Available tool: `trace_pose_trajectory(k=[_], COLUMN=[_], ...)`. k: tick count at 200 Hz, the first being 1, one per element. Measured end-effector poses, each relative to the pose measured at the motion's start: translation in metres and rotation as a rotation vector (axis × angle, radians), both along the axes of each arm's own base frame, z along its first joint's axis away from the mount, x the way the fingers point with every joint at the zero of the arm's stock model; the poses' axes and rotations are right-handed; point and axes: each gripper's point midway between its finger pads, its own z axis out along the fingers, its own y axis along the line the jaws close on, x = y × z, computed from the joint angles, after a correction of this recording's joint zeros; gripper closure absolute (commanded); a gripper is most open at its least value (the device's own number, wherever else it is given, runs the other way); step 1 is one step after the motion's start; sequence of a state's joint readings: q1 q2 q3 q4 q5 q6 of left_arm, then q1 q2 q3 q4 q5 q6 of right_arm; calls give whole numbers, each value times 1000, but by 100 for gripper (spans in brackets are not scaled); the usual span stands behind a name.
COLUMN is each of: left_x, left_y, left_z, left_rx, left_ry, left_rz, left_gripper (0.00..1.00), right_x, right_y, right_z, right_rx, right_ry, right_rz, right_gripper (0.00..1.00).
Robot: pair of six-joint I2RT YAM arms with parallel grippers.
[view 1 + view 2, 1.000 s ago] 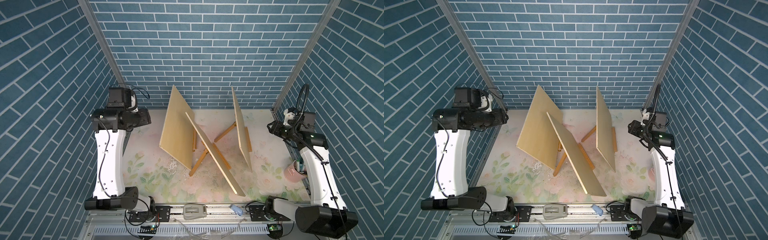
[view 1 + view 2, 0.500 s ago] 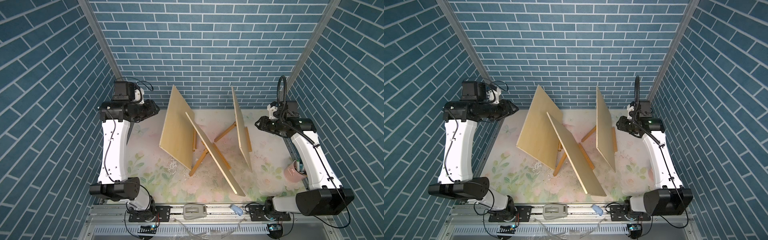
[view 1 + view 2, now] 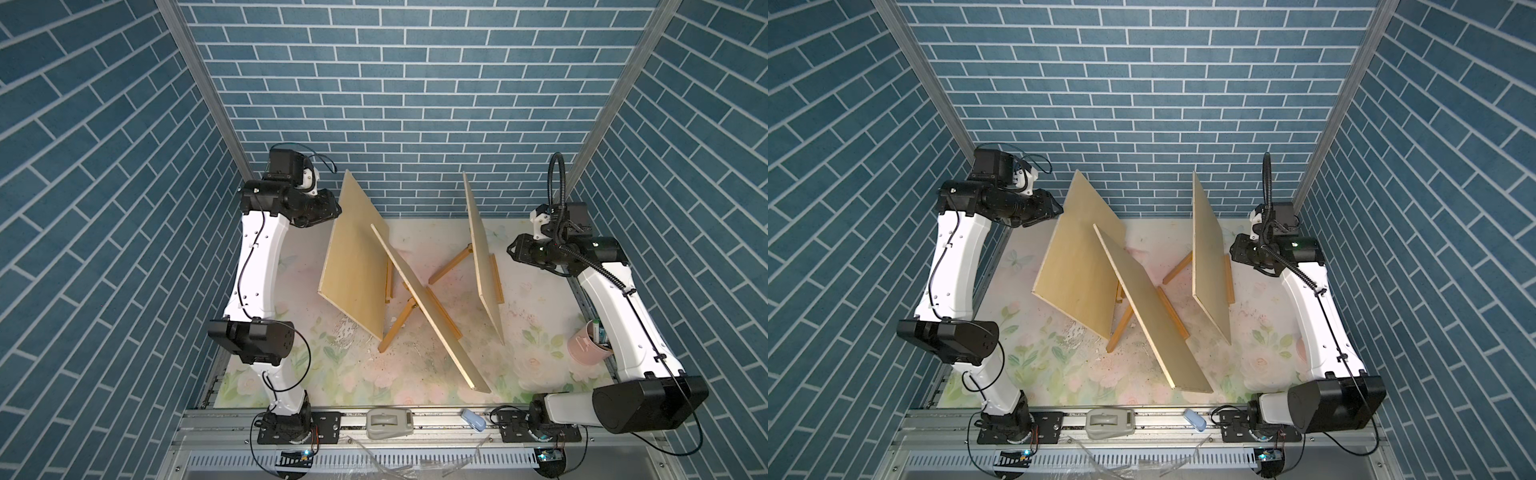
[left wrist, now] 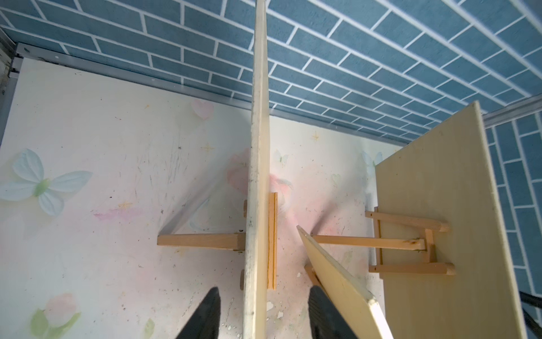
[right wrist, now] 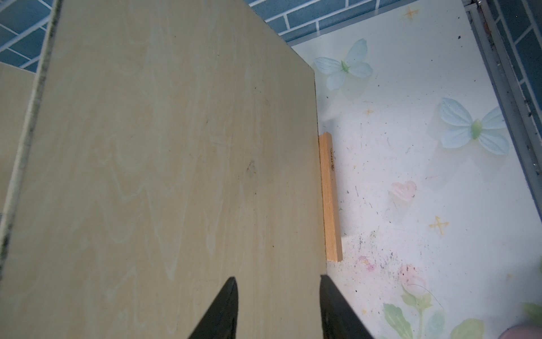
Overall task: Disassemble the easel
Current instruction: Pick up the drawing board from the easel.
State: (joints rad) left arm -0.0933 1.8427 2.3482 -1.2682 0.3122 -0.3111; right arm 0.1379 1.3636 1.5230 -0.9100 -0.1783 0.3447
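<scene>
Three pale wooden boards lean on small wooden easels on the floral mat. The left board rests on an easel whose leg sticks out toward the left. The middle board and the right board stand beside it. My left gripper is open and straddles the left board's upper edge, with a gap on each side. My right gripper is open just above the right board's face, beside the easel ledge.
A pink cup with items in it stands at the mat's right edge beside the right arm. A grey device and a small blue object lie on the front rail. Brick-patterned walls close in the back and sides.
Both arms have swung inward from the side walls toward the boards. The left gripper has reached the left board's top edge and its jaws have narrowed; the right gripper has come up to the right board.
</scene>
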Motion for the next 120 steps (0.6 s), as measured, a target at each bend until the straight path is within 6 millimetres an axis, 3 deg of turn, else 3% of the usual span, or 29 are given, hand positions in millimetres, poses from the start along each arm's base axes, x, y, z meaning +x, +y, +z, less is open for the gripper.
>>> trace_pose_trajectory(k=[64,120], left_x=[10,13], left_y=[9,-2], left_z=[-26,-37], left_rx=[94,80], left_ry=[82,112], left_rz=[13,-16], left_gripper=[61,70], right_x=[4,12], right_y=[-1,2], right_z=[-5,-19], right_rx=[-10,-9], right_ry=[11,50], right_rz=[-15,-17], right_gripper=[54,54])
